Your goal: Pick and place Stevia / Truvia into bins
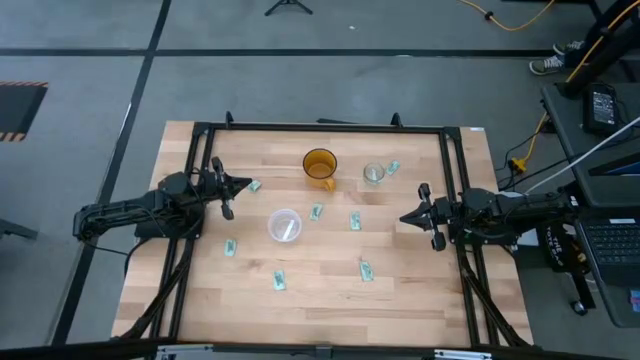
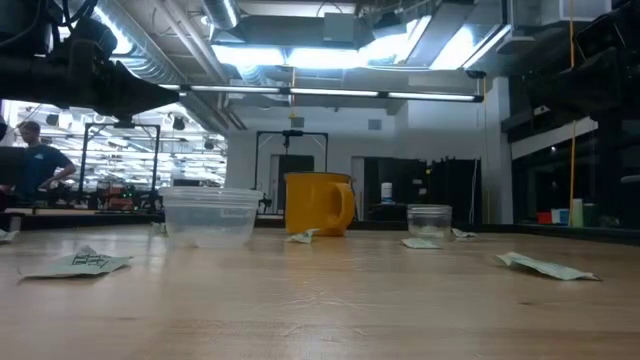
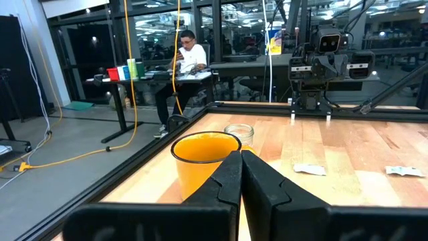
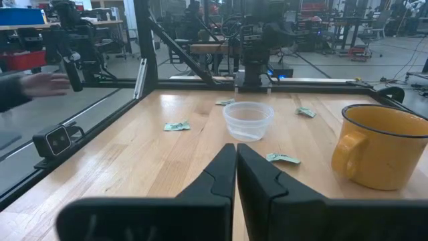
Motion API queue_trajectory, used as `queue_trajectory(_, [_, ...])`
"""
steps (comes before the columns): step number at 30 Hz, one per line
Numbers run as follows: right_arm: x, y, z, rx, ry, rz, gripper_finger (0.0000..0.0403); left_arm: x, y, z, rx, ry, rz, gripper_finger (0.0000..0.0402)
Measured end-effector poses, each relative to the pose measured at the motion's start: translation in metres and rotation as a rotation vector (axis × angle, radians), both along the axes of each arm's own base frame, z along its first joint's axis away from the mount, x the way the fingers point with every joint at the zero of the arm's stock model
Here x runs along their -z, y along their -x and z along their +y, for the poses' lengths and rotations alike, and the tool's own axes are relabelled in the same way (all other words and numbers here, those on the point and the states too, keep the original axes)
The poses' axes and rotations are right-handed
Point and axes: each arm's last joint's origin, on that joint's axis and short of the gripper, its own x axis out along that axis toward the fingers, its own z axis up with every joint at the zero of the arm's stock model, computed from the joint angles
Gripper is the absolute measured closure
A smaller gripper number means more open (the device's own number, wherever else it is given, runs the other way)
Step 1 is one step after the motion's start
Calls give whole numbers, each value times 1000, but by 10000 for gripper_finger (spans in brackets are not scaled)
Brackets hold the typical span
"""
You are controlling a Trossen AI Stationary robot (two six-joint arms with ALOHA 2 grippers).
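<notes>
Several pale green and white packets lie flat on the wooden table: one (image 1: 256, 185) near my left gripper, others (image 1: 316, 211), (image 1: 355, 222), (image 1: 366, 269) in the middle. The wide whitish cup (image 1: 284, 225) stands at the centre and the narrow glassy cup (image 1: 373, 173) toward the far edge; both also show in the low view, the wide cup (image 2: 210, 215) left of the narrow cup (image 2: 430, 220). My left gripper (image 1: 232, 185) hovers at the table's left, shut and empty, its fingers (image 3: 231, 175) pressed together. My right gripper (image 1: 408, 217) hovers at the right side, also shut, with fingers (image 4: 227, 167) closed.
An amber-orange handled cup (image 1: 320, 165) stands at the far middle, beside the narrow cup. A black frame (image 1: 320, 128) runs round the table. A person (image 3: 184, 60) sits at a desk beyond the table, and a blurred hand (image 4: 40, 84) shows outside the frame.
</notes>
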Motion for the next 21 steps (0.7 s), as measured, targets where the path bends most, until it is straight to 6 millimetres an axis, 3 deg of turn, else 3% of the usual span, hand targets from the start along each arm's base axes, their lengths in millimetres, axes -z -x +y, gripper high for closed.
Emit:
queue_trajectory(9, [0, 0, 0, 2, -3, 1, 384, 0, 0, 0, 0, 0, 0, 398])
queue_trajectory(21, [-2, -1, -5, 161, -43, -21, 399, 0, 0, 0, -1, 4, -3, 398])
